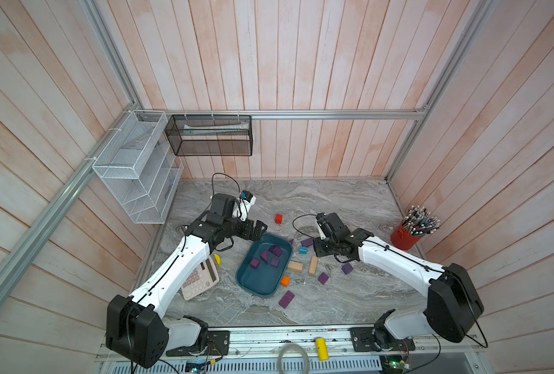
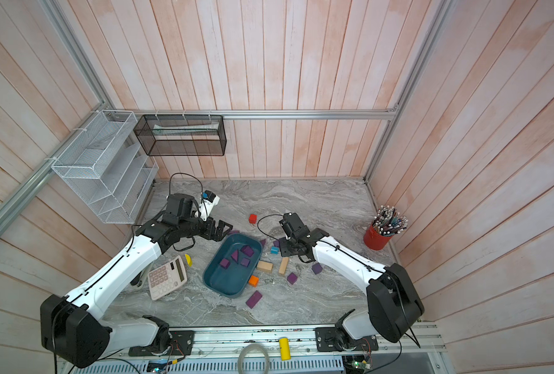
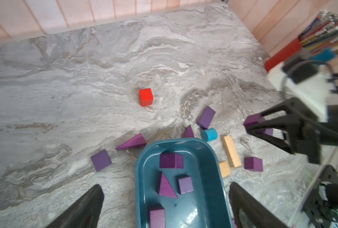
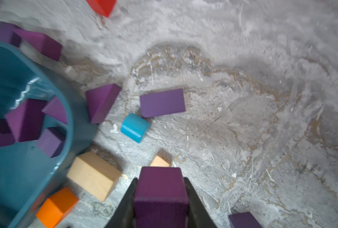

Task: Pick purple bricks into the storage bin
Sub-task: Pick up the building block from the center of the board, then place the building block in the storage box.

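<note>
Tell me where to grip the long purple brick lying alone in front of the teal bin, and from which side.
Grip the long purple brick at mid-length, across its two long side faces, coming straight down from above. It lies flat and slantwise on the table, with both long sides bare, so the grip likely needs turning to match its slant.

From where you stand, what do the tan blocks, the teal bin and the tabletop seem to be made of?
Tan blocks: probably bare wood, matte; pale natural colour, no paint. Storage bin: moulded plastic, glossy; light glints on its inner wall. Tabletop: grey veined marble look, dull; real stone or printed laminate, I cannot tell.
</note>
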`<state>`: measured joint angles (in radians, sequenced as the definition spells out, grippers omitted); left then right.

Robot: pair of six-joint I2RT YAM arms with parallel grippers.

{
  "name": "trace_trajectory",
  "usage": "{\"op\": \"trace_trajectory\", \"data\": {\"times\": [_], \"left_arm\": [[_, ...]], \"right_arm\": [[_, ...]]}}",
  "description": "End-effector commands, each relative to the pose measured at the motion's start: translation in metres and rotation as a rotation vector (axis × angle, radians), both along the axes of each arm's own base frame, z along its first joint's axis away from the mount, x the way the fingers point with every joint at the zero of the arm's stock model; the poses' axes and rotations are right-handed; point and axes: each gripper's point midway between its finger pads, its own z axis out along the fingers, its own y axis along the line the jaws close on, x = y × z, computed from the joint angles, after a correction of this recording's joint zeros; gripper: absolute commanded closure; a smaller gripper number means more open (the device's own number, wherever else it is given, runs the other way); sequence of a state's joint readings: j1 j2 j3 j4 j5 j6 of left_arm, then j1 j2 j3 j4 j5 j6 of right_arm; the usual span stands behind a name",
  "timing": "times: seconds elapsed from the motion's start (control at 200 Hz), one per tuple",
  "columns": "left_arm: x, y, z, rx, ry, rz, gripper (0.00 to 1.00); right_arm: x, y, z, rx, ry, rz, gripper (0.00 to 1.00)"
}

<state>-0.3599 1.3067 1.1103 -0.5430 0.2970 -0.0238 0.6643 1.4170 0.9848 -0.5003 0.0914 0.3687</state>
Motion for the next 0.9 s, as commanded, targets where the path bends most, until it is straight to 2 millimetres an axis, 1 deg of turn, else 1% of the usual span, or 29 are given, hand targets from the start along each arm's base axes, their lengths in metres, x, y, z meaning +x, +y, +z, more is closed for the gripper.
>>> {"op": "trace_trajectory", "data": {"times": [0.0,0.15,0.265,0.35,0.495,0.63,0.795,0.895], "left_arm": [[0.013,0.021,-0.005,0.040,0.001,0.108,0.00],[0.024,0.040,-0.007,0.055,0.006,0.187,0.00],[0.030,0.054,-0.008,0.036,0.027,0.253,0.00],[0.036,0.068,-0.011,0.040,0.043,0.307,0.00],[0.045,0.094,-0.015,0.036,0.069,0.407,0.00],[0.051,0.115,-0.022,0.044,0.095,0.481,0.00],[0.055,0.137,-0.031,0.091,0.117,0.558,0.00],[0.056,0.142,-0.033,0.106,0.116,0.577,0.00]], "right_arm": [[0.000,0.016,0.028,0.031,-0.075,0.041,0.75],[-0.008,0.049,0.055,0.101,-0.142,0.118,0.75],[-0.016,0.076,0.066,0.135,-0.177,0.187,0.75],[-0.023,0.095,0.068,0.139,-0.186,0.234,0.75],[-0.034,0.126,0.060,0.120,-0.183,0.320,0.75],[-0.045,0.150,0.050,0.096,-0.181,0.388,0.75],[-0.058,0.172,0.037,0.103,-0.162,0.453,0.75],[-0.064,0.182,0.023,0.101,-0.133,0.483,0.75]]}}
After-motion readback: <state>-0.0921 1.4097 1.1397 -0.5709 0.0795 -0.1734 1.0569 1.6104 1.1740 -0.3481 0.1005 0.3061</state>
